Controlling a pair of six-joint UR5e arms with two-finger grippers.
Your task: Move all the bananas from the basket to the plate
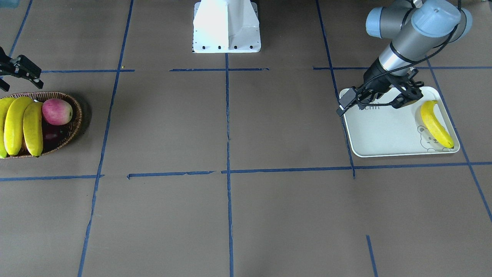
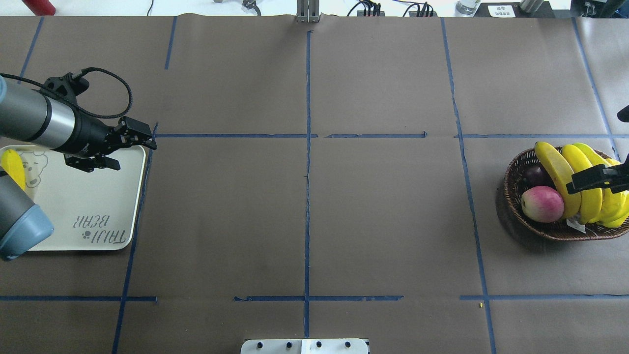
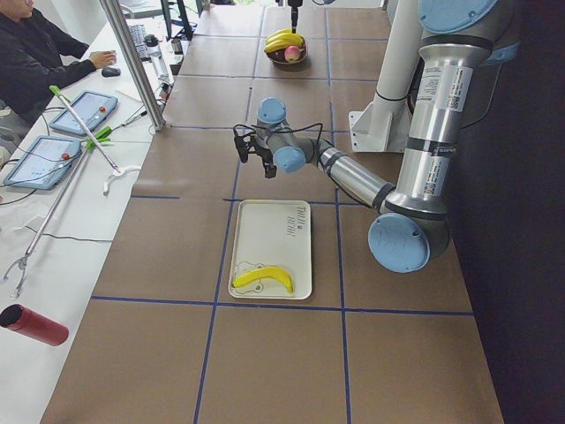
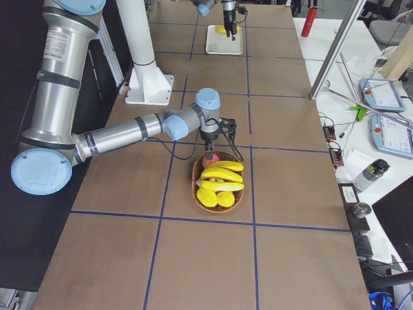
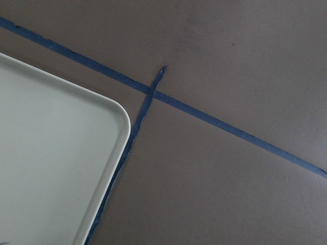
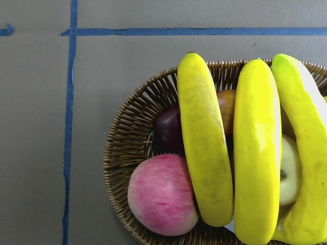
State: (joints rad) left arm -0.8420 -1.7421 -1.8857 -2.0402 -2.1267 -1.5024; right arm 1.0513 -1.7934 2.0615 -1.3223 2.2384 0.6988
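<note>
- Plate [image 1: 384, 134], left on the tabletop [image 1: 230, 215]: one banana [image 1: 434, 123] lies there, delivered.
- Basket [image 1: 75, 123], right end: three bananas [image 6: 204, 153] rest over an apple [image 6: 161, 196], awaiting pickup.
- Right tool [image 1: 19, 77] hangs spread above them.
- Left tool [image 2: 128, 151], spread, empty, above the plate corner.

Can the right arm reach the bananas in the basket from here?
Probably yes. The right pincer hovers above the basket, and the bananas lie on top of the other fruit, with nothing covering them.

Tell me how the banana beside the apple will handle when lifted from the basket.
The banana looks stiff and smooth-skinned, so it probably lifts in one piece but may slip. It lies over the apple and a dark fruit, so those could shift.
</note>
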